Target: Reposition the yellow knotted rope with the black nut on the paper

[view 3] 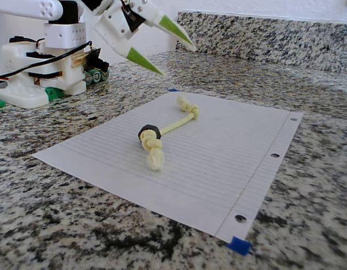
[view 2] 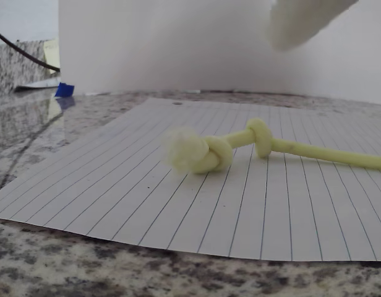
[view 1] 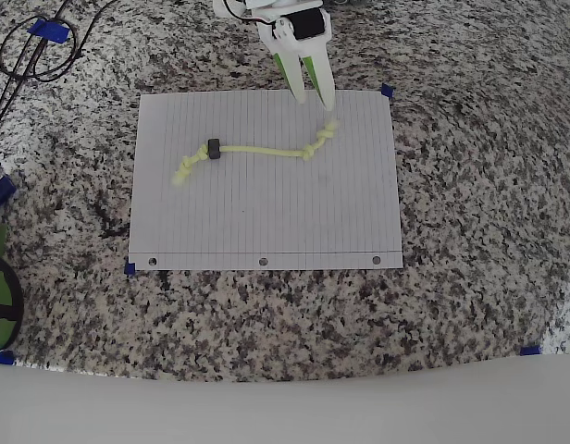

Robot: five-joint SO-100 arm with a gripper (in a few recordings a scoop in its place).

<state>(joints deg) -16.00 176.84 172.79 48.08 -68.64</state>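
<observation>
**Inspector:** While the white-and-green two-finger gripper [view 1: 315, 100] hangs over the far edge of the white lined, three-hole sheet of paper [view 1: 266, 222], its fingers stand moderately apart and hold nothing.

**Operator:** And the cord?

**Inspector:** The thin pale yellow-green knotted rope [view 1: 257, 151] lies flat across the sheet's upper half in the overhead view, with the small black nut [view 1: 213, 149] threaded near its left knot. The right knot [view 2: 200, 153] sits just below the fingertips (the wrist view shows it close ahead).

**Operator:** Recommended approach?

**Inspector:** In my judgement, descend straight onto that right knot, straddle it, and close on the bulge, not the thin strand. Draw slowly, low, so the nut trails without dragging the paper.
</observation>
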